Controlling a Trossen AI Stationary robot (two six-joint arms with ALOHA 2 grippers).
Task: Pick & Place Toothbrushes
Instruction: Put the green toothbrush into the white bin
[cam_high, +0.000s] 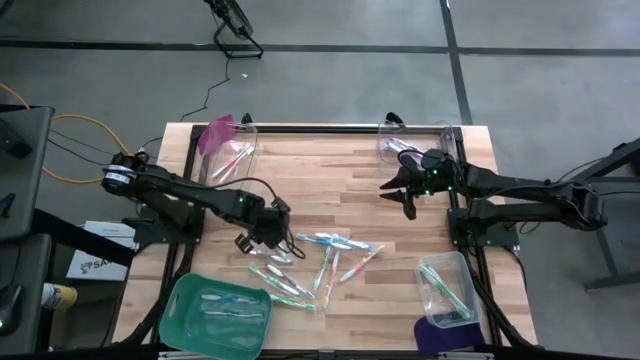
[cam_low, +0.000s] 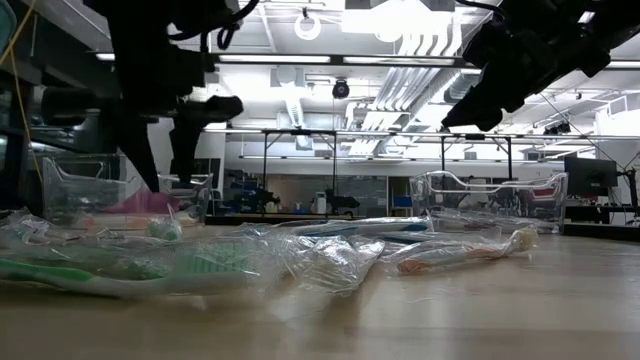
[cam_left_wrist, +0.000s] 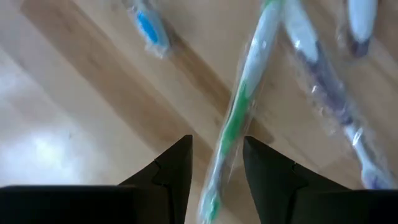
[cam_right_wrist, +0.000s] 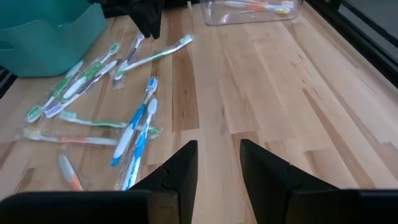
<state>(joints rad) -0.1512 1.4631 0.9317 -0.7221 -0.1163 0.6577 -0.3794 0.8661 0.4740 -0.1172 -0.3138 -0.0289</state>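
Observation:
Several wrapped toothbrushes lie loose on the wooden table's middle, with green, blue, orange and purple handles. My left gripper hangs open just above their left end, pointing down. In its wrist view, a green-and-white toothbrush runs between the two fingers; I see no touch. The same green brush shows in the right wrist view under that gripper. My right gripper waits open and empty above the table's far right part, its fingers aimed toward the pile.
A teal tray holding a few toothbrushes sits at the near left. Clear bins stand at the far left with a pink lid, at the far right, and at the near right by a purple lid. Bare wood lies between pile and far bins.

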